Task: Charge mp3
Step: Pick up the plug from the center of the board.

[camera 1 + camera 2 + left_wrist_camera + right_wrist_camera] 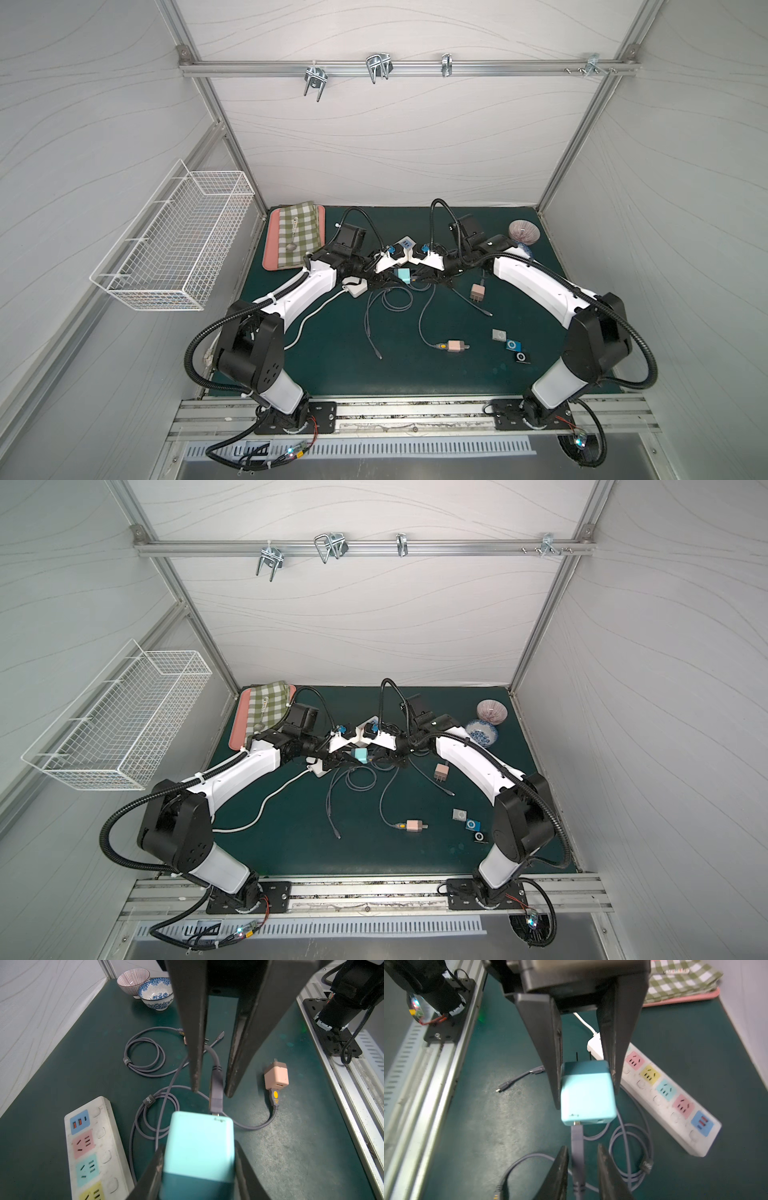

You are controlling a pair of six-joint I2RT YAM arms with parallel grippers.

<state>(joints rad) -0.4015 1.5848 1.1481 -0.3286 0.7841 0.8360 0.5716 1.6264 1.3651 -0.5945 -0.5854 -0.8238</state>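
Showing in wrist views only — left gripper (587, 1098) clamps charger (199, 1142), right gripper (212, 1092) gapes.

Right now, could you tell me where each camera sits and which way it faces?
Top views: overhead, looking down on the mat; left arm and right arm show whole.
Left wrist: faces rightward to the bowls; left gripper grips the charger.
Right wrist: faces leftward to the strip; right gripper open around the plug.
Shared: both wrist views show charger, plug and both grippers.

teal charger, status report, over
Left end effector shut on teal charger. Right end effector open around cable plug, plug in charger port. Mp3 players lie unconnected. Cable coils below, power strip beside.
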